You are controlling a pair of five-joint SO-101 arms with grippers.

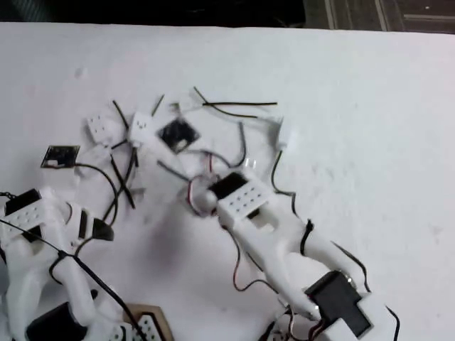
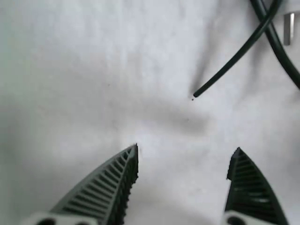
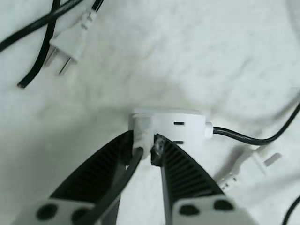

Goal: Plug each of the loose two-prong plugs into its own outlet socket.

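Clamping a white plug (image 3: 142, 136) by its sides, the right gripper (image 3: 146, 146) held it touching one end of the white outlet socket (image 3: 180, 133), near the middle of the table (image 1: 370, 106). Its wrist view gave this grip plainly, while from high the arm covered it. At the near left, the left gripper (image 2: 185, 157) stood with jaws apart beside a black cord (image 2: 234, 58) end.

We record a white outlet block (image 3: 180, 131) lying on the table with its slots showing. Its own black cord leaves one end. At the other end, a gripped plug (image 3: 140, 131) is clamped in the right gripper (image 3: 143, 140). A loose plug (image 3: 68, 44) lies well apart with its two prongs bare. A further plug (image 3: 251, 161) lies near the block.
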